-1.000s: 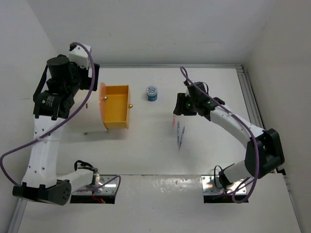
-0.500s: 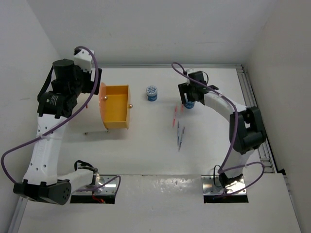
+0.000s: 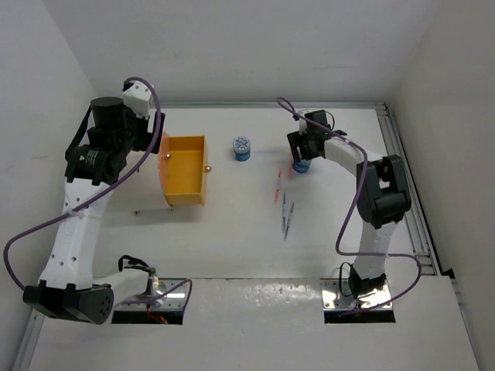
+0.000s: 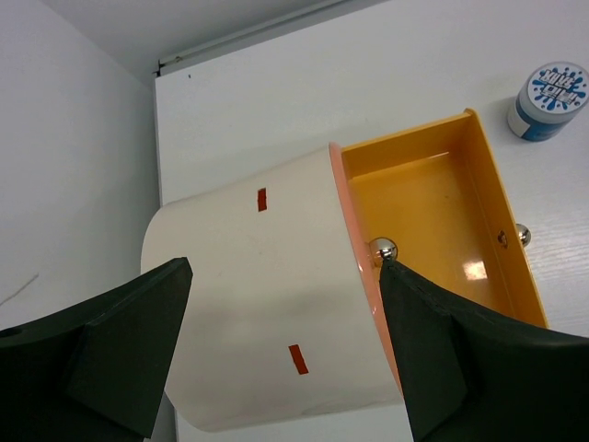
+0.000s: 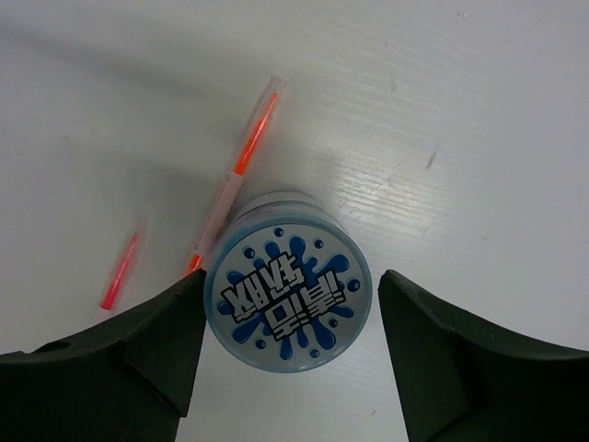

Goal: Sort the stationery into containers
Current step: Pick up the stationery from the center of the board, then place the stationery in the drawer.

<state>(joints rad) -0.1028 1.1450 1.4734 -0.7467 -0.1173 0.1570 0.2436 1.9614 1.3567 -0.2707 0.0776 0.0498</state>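
Note:
In the right wrist view a round blue-and-white patterned tub (image 5: 287, 295) stands on the table between the jaws of my right gripper (image 5: 290, 281). The jaws are open: the left finger is at the tub's side and a gap shows on the right. Thin pink pens (image 5: 241, 175) lie just beyond it. A second tub (image 3: 242, 148) stands right of the empty orange drawer (image 3: 186, 171). My left gripper (image 4: 285, 276) hangs open, straddling the cream-white cabinet (image 4: 248, 313); its right finger is by a brass knob (image 4: 383, 249).
More pens (image 3: 286, 215) lie mid-table, in front of the right gripper (image 3: 300, 158). The drawer (image 4: 442, 212) has a second knob (image 4: 523, 236) on its outer right wall. White walls enclose the table at the back and on both sides.
My right arm has swung back from above the pens to the rear tub, and its jaws have opened around it. The left arm shifted slightly over the cabinet.

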